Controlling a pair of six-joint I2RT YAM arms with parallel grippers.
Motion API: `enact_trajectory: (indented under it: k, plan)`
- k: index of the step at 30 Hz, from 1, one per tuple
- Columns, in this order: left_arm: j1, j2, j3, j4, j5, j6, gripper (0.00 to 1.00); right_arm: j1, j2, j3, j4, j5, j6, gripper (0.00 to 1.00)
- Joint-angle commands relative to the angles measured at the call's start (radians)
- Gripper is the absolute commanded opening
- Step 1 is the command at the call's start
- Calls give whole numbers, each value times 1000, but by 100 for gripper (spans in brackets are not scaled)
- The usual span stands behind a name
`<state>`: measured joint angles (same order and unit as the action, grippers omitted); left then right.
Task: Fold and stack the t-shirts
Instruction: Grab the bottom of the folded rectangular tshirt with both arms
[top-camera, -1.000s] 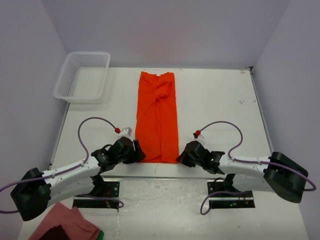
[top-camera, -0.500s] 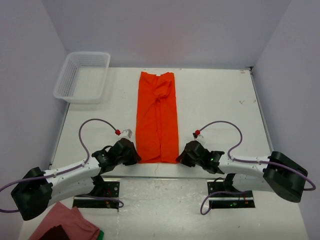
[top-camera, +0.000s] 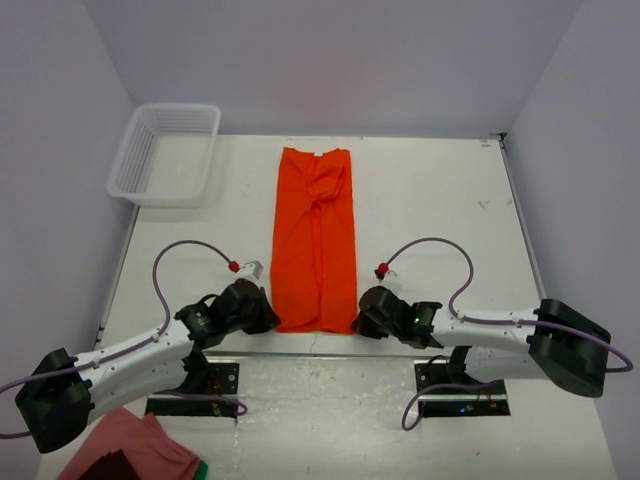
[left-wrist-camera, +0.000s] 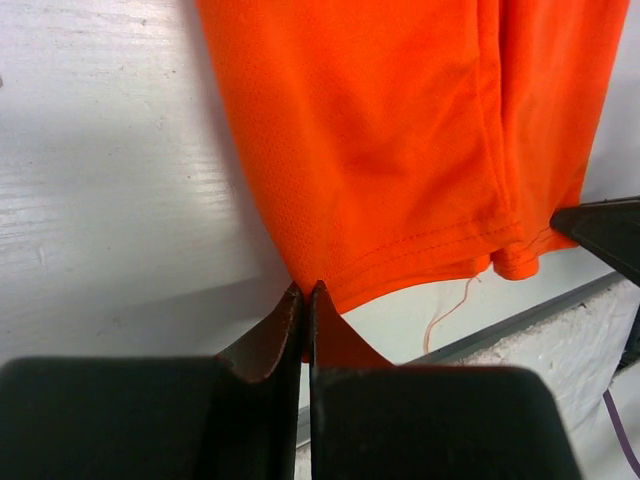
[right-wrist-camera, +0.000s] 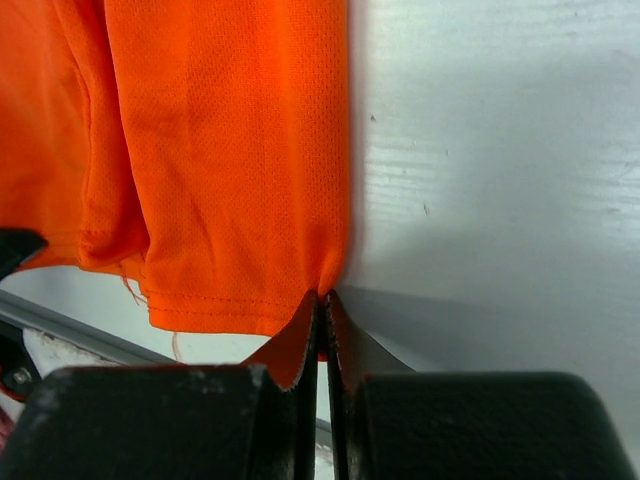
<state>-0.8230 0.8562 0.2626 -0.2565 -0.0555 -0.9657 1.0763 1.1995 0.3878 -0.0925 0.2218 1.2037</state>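
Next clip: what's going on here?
Two arms are working on an orange t-shirt lying as a long narrow strip on the white table. The left claw is shut on its near left hem corner, the right claw on its near right corner. A white mesh basket sits at the far left.

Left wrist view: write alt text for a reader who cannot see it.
The left jaws are shut on the hem corner of an orange-red t-shirt lying on a white table. A loose thread trails from the hem.
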Motion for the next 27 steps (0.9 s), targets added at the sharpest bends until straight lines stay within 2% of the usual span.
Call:
enact_trajectory:
  k: [1,10,15,21,27]
  plan:
    - [-18,-61,-13,-59,14,9,0,45,-15,19,-188,62,-15,0]
    - [-68,-233,-3,-219,3,-27,0,181,-66,108,-389,168,71,0]
    - [-77,-283,66,-289,-36,-21,0,229,-71,178,-457,200,71,0]
    - [-82,-202,171,-242,-92,22,0,225,-43,308,-565,263,11,0]
    - [-80,-13,329,-164,-130,93,0,103,-2,451,-579,260,-145,0]
